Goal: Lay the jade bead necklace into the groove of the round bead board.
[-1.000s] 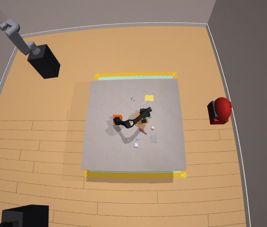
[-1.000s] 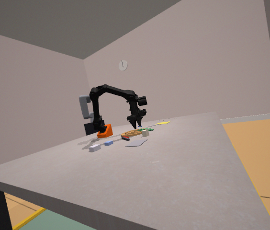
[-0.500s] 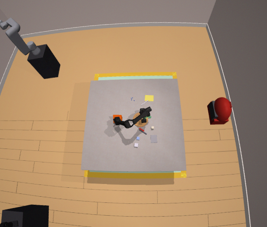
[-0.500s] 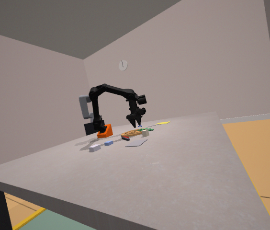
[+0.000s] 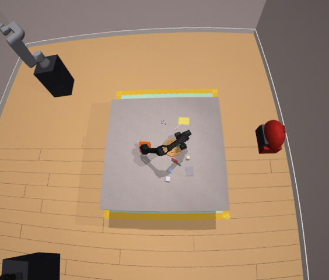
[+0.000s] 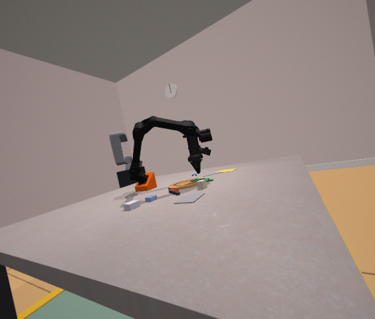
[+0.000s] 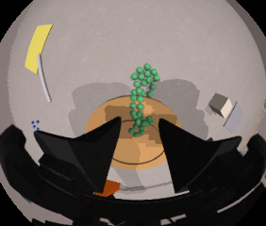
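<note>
The jade bead necklace (image 5: 179, 146) (image 6: 208, 179) (image 7: 149, 80) is a bunched green string. Its far end lies clumped on the table beyond the board. Its near part runs as a narrow double strand over the rim of the round bead board (image 5: 170, 154) (image 6: 177, 185) (image 7: 144, 153) and ends in a small clump inside the far side of the groove ring. The rest of the ring shows no beads. My gripper (image 6: 199, 172) (image 7: 140, 121) is part open and empty, a little above the board, with the near clump between the fingertips only in the wrist image. The top view hides its fingertips.
A beige block (image 5: 188, 157) (image 6: 201, 184) and a red-and-black tool (image 5: 174, 160) (image 6: 173, 191) lie near the board. Beyond are a grey sheet (image 5: 189, 171), a blue block (image 5: 170, 170), a white block (image 5: 167, 179), a yellow sheet (image 5: 184, 121) (image 7: 39, 47) and a white stick (image 7: 43, 80).
</note>
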`<state>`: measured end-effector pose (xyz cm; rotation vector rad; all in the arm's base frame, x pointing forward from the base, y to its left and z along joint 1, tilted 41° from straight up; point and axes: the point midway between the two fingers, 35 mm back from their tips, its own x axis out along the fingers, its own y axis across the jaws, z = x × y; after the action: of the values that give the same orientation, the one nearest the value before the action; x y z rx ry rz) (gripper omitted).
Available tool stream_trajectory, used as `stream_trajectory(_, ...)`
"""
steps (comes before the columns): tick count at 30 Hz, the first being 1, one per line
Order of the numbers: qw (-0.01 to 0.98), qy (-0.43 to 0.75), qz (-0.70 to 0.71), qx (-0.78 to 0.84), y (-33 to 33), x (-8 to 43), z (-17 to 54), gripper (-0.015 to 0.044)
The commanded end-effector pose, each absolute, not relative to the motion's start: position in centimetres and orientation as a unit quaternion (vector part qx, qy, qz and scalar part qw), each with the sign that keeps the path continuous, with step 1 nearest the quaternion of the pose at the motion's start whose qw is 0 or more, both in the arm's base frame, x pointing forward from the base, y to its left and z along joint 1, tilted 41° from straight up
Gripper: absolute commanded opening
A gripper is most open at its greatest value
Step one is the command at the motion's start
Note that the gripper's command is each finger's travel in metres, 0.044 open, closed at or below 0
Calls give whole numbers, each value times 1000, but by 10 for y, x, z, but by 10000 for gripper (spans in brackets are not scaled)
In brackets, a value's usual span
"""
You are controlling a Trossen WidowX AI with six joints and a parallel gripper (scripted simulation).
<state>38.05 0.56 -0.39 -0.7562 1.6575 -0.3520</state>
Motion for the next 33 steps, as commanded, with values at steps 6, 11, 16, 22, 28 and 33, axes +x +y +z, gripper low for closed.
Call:
stream_trajectory(6,601,714,-147,-328,3,384,-8,200)
stream_trajectory(11,601,714,-146,-328,-1,384,-12,200)
stream_trajectory(16,601,714,-146,-329,-6,384,-18,200)
stream_trajectory(22,600,714,-146,-330,-12,384,-25,200)
stream_trajectory(28,600,714,-145,-331,-18,383,-32,200)
stream_trajectory(33,602,713,-147,-326,-19,385,-31,174)
